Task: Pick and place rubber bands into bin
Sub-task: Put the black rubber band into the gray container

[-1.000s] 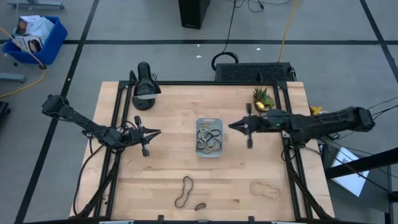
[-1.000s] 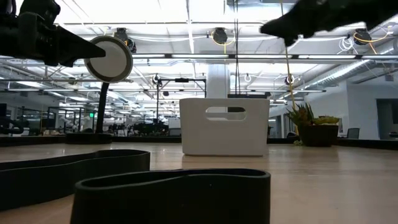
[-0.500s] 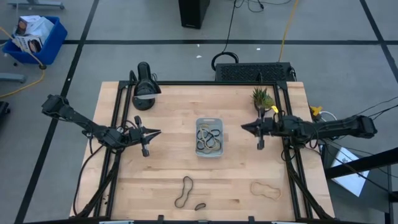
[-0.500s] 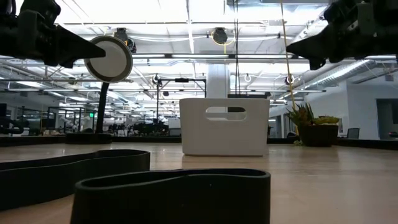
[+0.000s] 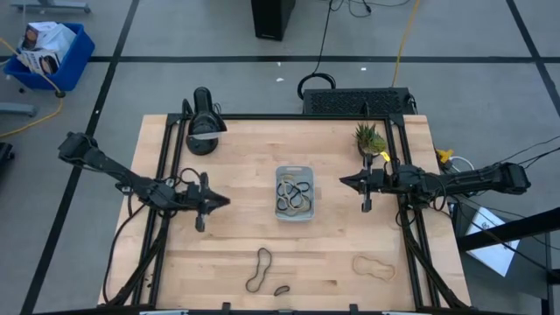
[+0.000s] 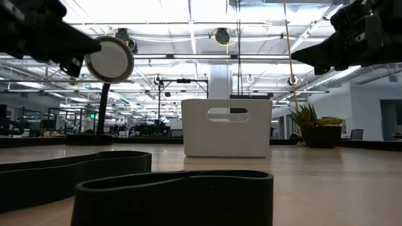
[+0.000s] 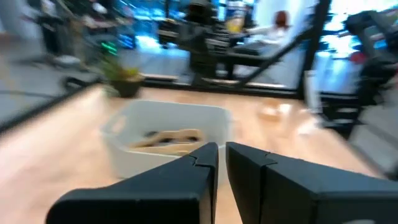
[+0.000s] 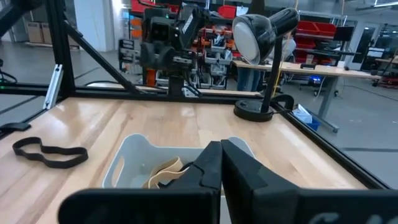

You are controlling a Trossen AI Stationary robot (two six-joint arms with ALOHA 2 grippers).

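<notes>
Left pincer [image 5: 220,201] hangs with fingers pressed together, empty, at nine o'clock from the bin [image 5: 294,193]; right pincer [image 5: 345,181] is likewise closed and empty at three o'clock. Nearest the front edge of the tabletop [image 5: 227,254] lie two dark rubber bands [image 5: 259,269] at six o'clock and a tan band [image 5: 374,267] at five o'clock. Farther back, the bin holds several bands. Risk: these thin, flat loops may slip a closing pincer, or snag and flick away.
</notes>
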